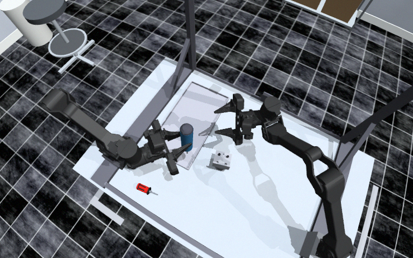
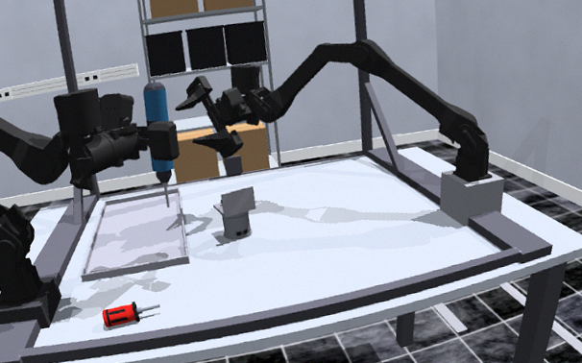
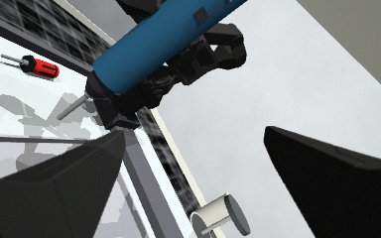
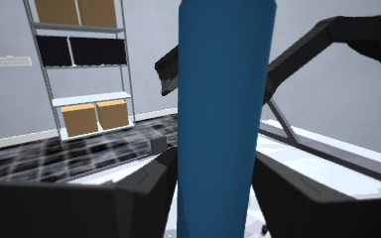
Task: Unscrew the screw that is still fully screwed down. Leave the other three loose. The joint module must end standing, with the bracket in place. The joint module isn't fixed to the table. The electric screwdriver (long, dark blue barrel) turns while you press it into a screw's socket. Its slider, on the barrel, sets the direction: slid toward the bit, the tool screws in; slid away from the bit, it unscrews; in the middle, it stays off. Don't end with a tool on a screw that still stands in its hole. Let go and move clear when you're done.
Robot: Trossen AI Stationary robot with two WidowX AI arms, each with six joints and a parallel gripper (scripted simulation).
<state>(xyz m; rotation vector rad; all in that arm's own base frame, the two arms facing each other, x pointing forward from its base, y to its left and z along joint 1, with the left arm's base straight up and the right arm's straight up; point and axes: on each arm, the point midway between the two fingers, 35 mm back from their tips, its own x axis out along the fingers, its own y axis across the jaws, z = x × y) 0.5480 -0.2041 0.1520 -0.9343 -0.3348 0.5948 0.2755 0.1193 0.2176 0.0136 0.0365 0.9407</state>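
The electric screwdriver (image 1: 189, 148) (image 2: 154, 102) (image 3: 164, 45) (image 4: 223, 74) hangs upright, bit down, above the tray's edge. My right gripper (image 1: 185, 138) (image 4: 212, 155) is shut on its blue barrel. A small dark block (image 3: 200, 15) shows on the barrel; the slider's setting cannot be told. My left gripper (image 1: 214, 122) (image 2: 186, 125) (image 3: 195, 136) is open and empty, beside the screwdriver with a gap. The joint module (image 2: 236, 224) stands on the table, the grey bracket (image 1: 221, 158) (image 2: 238, 201) on top. Dark screws show in the bracket; their heights cannot be told.
A shallow tray (image 1: 209, 90) (image 2: 136, 268) lies beside the module, below the screwdriver. A red screwdriver (image 1: 143, 188) (image 2: 121, 315) (image 3: 45, 68) lies near the table's front edge. Dark frame posts and rails border the table.
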